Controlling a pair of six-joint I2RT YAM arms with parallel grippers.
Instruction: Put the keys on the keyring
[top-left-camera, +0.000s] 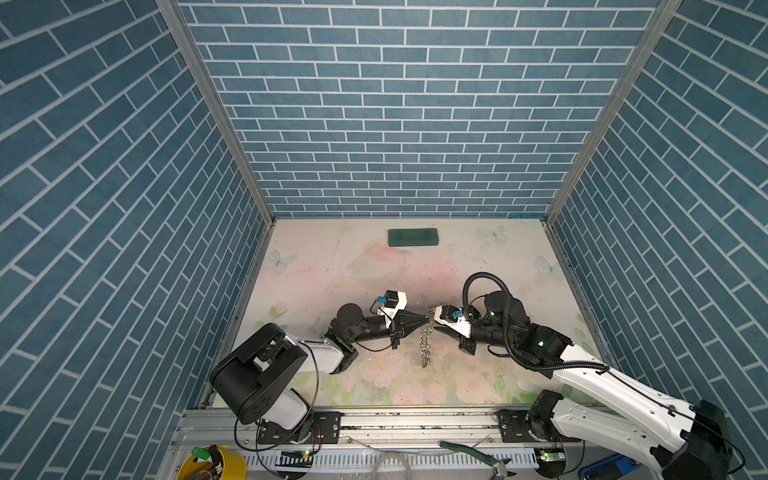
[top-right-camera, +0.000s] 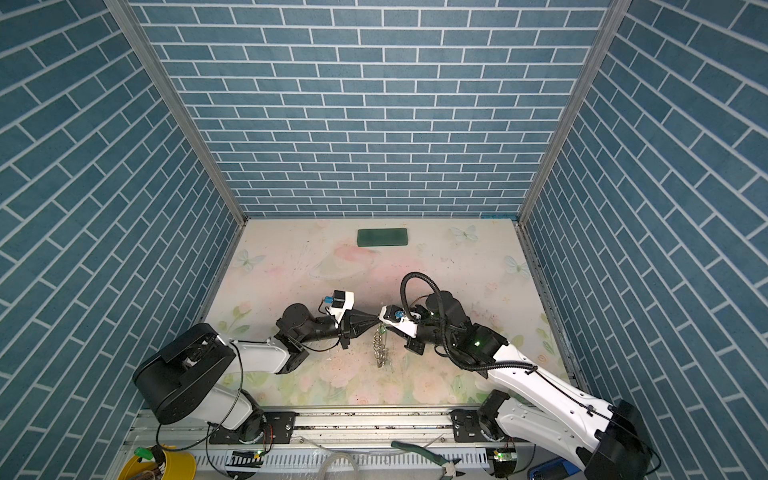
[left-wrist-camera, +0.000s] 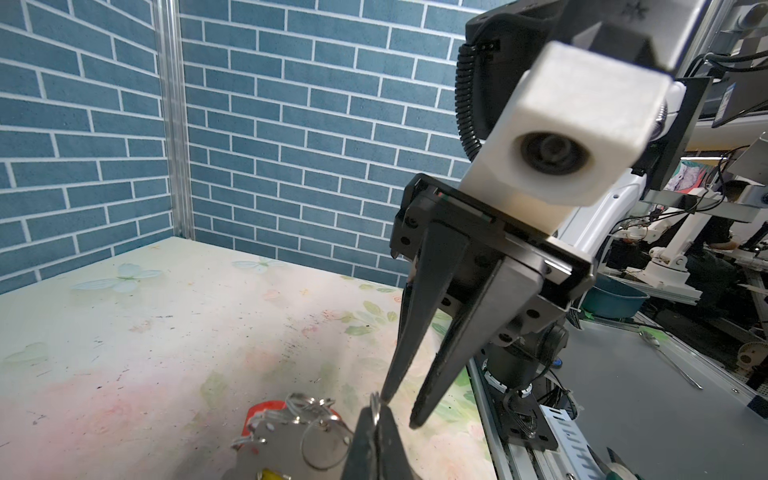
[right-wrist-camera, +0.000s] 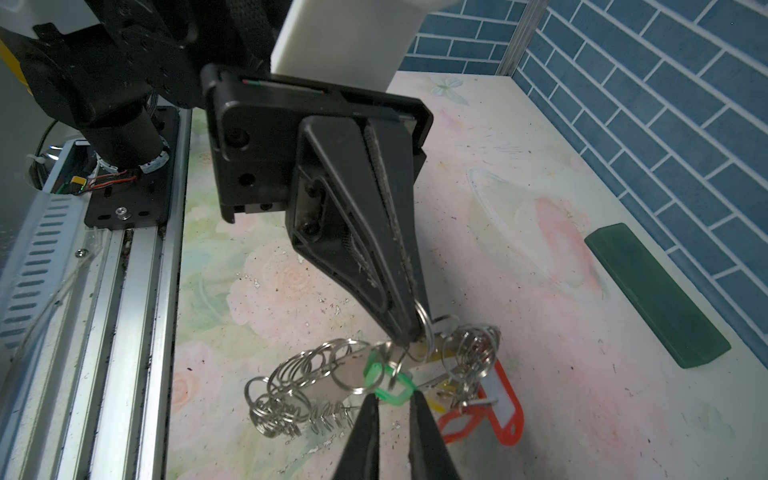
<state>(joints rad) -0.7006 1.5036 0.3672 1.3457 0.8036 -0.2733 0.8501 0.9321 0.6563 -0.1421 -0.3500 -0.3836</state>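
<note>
One near-left yellow tub (top-left-camera: 230, 465) holds tools (top-left-camera: 214, 457); left gripper (right-wrist-camera: 410, 328) clamps the keyring (right-wrist-camera: 299, 370), right gripper (left-wrist-camera: 400, 412) parted; red key tag (right-wrist-camera: 498, 401) shows only in wrist views.

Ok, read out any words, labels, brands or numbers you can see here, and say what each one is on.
No text in these pictures can be read.
red key tag: its white label insert looks blank.
background equipment: any markings are too blurred to read.
</note>
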